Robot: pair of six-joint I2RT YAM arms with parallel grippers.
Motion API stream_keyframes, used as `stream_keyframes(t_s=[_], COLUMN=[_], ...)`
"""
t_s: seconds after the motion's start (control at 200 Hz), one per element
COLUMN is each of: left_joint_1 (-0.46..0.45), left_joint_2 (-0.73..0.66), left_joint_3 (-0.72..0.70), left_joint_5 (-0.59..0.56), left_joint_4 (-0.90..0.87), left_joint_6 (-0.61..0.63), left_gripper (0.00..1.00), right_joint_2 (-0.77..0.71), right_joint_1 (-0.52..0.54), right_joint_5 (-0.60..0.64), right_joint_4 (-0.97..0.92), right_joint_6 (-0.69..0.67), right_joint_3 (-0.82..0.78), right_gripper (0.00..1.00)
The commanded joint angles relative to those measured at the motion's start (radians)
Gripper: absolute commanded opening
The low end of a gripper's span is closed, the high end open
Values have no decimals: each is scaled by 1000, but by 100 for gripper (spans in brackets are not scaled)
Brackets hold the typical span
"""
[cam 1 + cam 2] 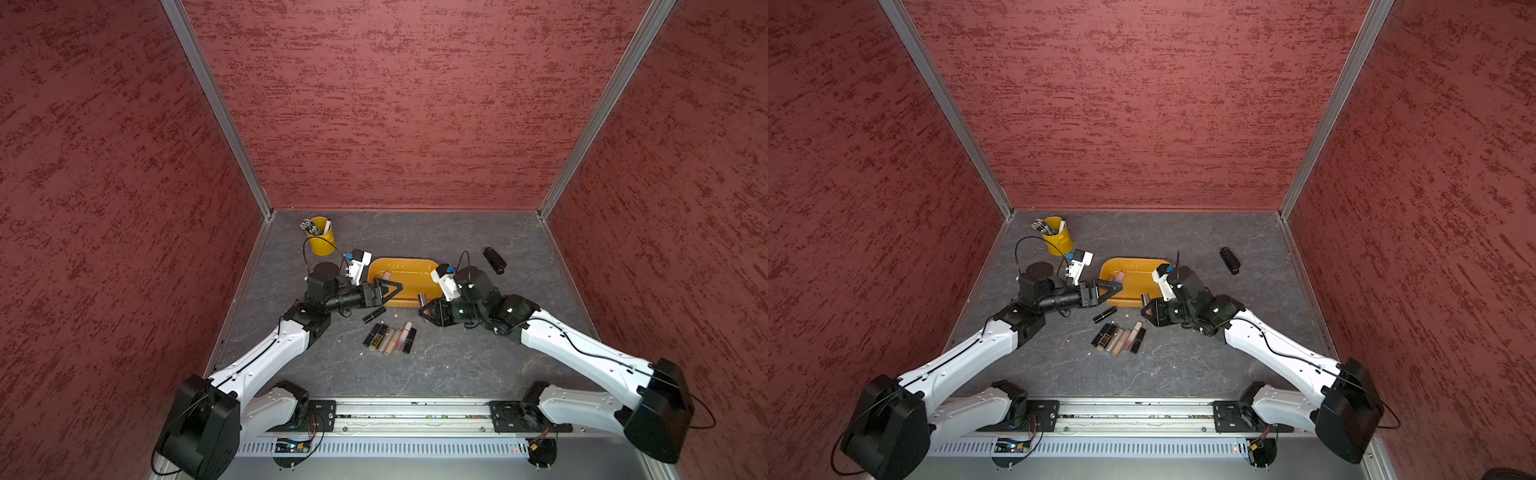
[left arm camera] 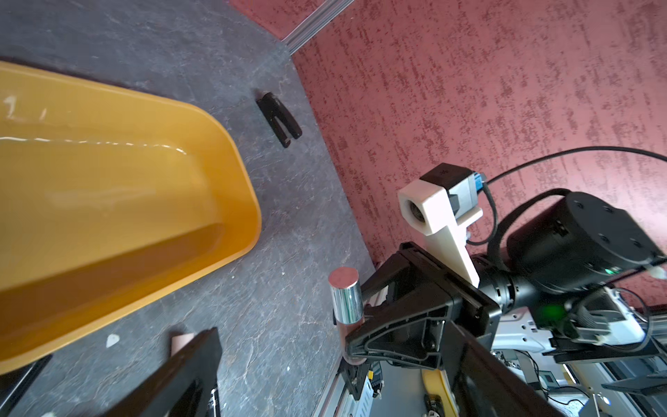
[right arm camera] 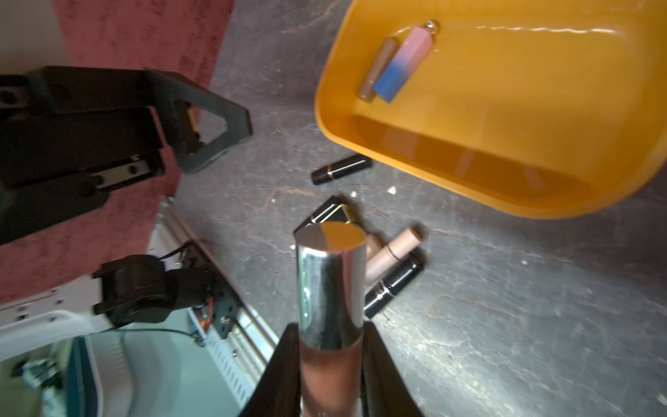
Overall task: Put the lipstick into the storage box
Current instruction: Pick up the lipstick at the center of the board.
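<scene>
Right gripper [image 3: 330, 346] is clamped narrow on a silver-capped lipstick [image 3: 330, 274], with the pink barrel between the fingers and the cap clear of them. Its long axis looks roughly upright and crosswise to the jaws. The storage box [image 1: 415, 286] lies just beyond those jaws, its near corner close beside the cap in both top views. I judge the coming move to be a handover to my left gripper, which closes on the lipstick before the right one opens.

Opposite, my left gripper [image 1: 392, 291] hangs spread wide over the box's other near corner, with nothing between its fingers. The right arm already holds the lipstick and is to pass it to the open left gripper, which is to deliver it.

Just past the left jaws, a pink-and-blue lipstick [image 3: 404, 65] and a brown tube [image 3: 377, 68] lie side by side in the box. A cluster of tubes [image 1: 390, 336] and a lone black tube [image 1: 374, 314] wait on the table [image 1: 457, 365] between the arms, on the base side of both jaws.
</scene>
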Motion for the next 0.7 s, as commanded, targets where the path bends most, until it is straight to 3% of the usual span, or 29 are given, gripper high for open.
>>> stream_keyframes(t_s=[0.0, 0.195, 0.401, 0.696], left_joint_1=[6, -2, -45, -80], left_joint_2=[42, 172, 259, 304], left_joint_3=[9, 54, 114, 162], left_joint_5=[55, 136, 164, 201], left_joint_4=[200, 429, 519, 512], left_joint_6=[-90, -203, -244, -252], left_gripper=[100, 100, 99, 81], right_joint_2=[-7, 19, 50, 41], right_joint_1=[-68, -134, -147, -163], right_joint_5=[-255, -418, -477, -479], right_joint_4=[172, 336, 412, 420], right_joint_6=[-2, 78, 122, 126], right_joint_3=[-7, -1, 2, -11], right_gripper=[19, 19, 19, 19])
